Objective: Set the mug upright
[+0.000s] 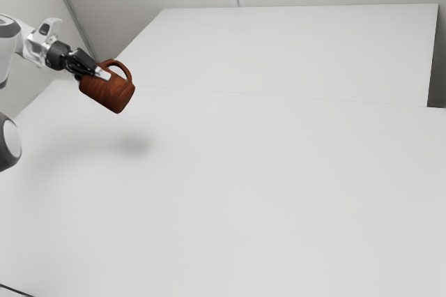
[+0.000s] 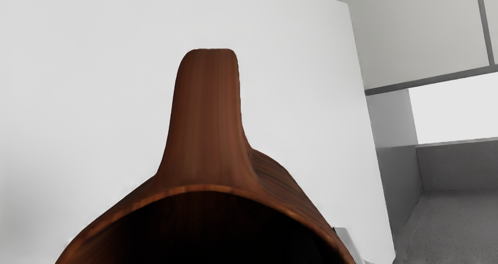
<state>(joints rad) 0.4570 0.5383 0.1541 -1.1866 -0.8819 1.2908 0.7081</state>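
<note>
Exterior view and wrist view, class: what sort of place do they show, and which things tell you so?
Probably a simulated robot workspace: a robot arm holds a brown mug above a broad white table, with pale, seamed panels beyond.

Bright, diffuse light across white table (image 1: 279, 199), soft grey shadow (image 1: 134, 146) at the exterior view's left, mug (image 2: 210, 120) nearly black inside

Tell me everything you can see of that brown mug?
The mug is reddish-brown with streaky grain, like wood. It has one looped handle, on its upper side, a round rim and a dark inside. It is tilted in the air above the white table, gripped by the robot's hand, its mouth toward the hand.
</note>
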